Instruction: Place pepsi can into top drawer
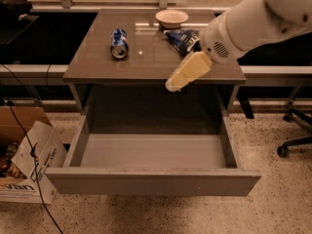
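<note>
While the pepsi can is lying on its side on the cabinet top, not yet grasped, the gripper is hovering well to its right over the front edge, spread or closed I cannot tell, and the top drawer is standing pulled out, seemingly ready to receive it.
</note>
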